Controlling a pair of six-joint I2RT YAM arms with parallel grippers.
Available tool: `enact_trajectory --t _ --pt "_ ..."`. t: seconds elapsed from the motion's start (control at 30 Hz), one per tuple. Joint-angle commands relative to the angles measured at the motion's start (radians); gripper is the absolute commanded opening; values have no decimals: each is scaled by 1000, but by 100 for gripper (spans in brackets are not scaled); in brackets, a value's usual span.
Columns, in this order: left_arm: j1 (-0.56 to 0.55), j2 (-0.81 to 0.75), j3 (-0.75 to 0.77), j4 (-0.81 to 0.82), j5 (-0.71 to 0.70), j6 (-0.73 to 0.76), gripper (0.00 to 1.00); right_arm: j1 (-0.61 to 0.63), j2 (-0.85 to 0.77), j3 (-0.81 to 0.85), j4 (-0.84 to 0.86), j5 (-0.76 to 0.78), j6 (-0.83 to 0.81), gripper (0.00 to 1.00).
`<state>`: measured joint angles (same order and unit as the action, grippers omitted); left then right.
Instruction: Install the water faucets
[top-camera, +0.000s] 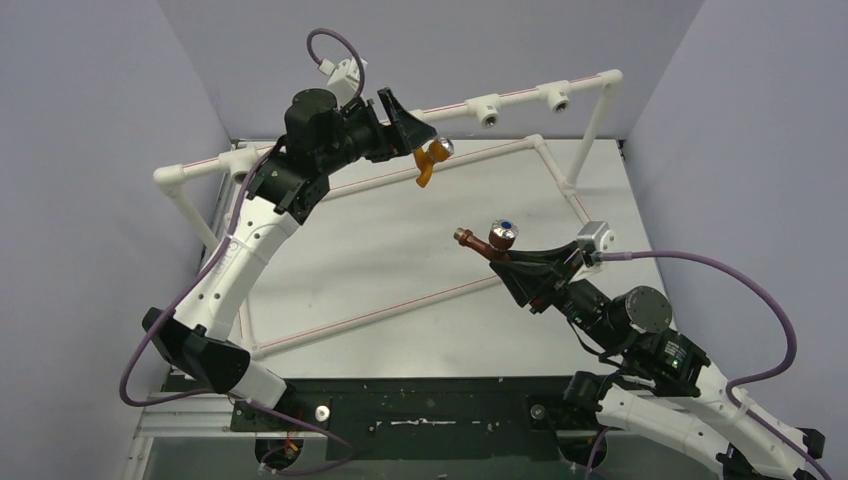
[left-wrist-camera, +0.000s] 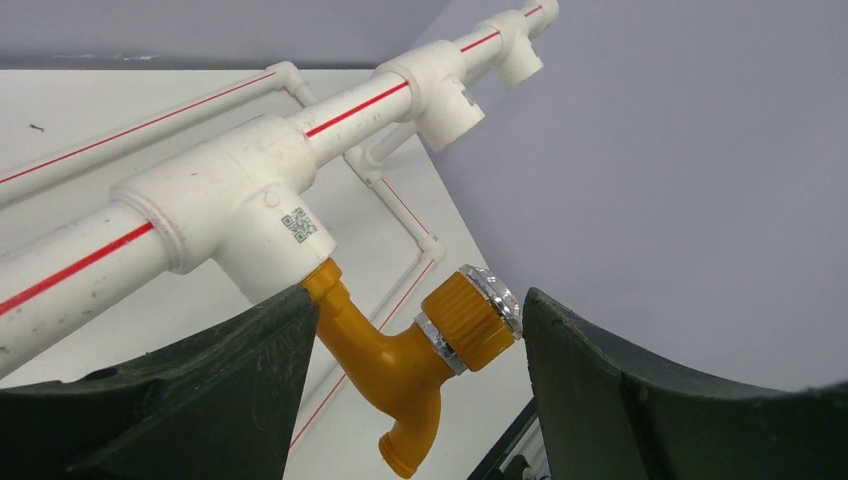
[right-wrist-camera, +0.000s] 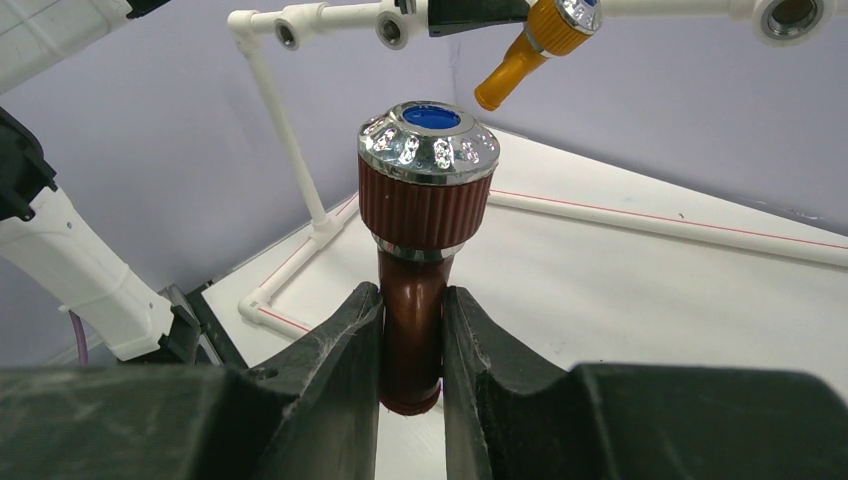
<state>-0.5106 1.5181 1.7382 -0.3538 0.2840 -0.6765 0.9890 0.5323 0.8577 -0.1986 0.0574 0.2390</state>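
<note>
The orange-yellow faucet (top-camera: 432, 160) hangs with its stem in a white T-shaped socket (left-wrist-camera: 235, 205) on the raised pipe, spout down, silver knob to the right. In the left wrist view, this faucet (left-wrist-camera: 385, 350) sits between the spread fingers of my left gripper (left-wrist-camera: 420, 330). The left finger lies close against the stem and a small gap shows at the knob. My left gripper (top-camera: 425, 148) is open. My right gripper (right-wrist-camera: 412, 320) is shut on the spout of the dark red-brown faucet (right-wrist-camera: 428, 200), knob up, and holds it above the table (top-camera: 490, 240).
Two more white T sockets (top-camera: 487, 110) (top-camera: 555, 97) sit farther right on the raised pipe. A white pipe frame with red stripes (top-camera: 400, 305) borders the white table. Grey walls close in at the back and sides.
</note>
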Motion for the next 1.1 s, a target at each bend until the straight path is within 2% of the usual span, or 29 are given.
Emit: enact_trajectory --t 0.0,0.4,0.53,0.77,0.87,0.93,1.07 --pt "-8 -11 -5 -28 -176 -100 73 -4 -42 -10 42 27 -10 0" --pt "-25 -34 -98 7 -276 -258 69 -2 -89 -27 21 43 -12 0" --pt "-26 7 -80 59 -238 -293 68 -1 -93 -21 13 36 -14 0" --pt "-35 84 -32 106 -179 -325 57 -1 -113 -23 -5 50 -6 0" --pt "-36 95 -31 118 -175 -334 44 -2 -114 -25 -11 55 -3 0" --pt "-37 92 -37 127 -173 -338 27 -1 -114 -21 -16 59 0 0" --pt "-37 49 -65 124 -199 -331 3 -1 -111 -1 -43 92 -6 0"
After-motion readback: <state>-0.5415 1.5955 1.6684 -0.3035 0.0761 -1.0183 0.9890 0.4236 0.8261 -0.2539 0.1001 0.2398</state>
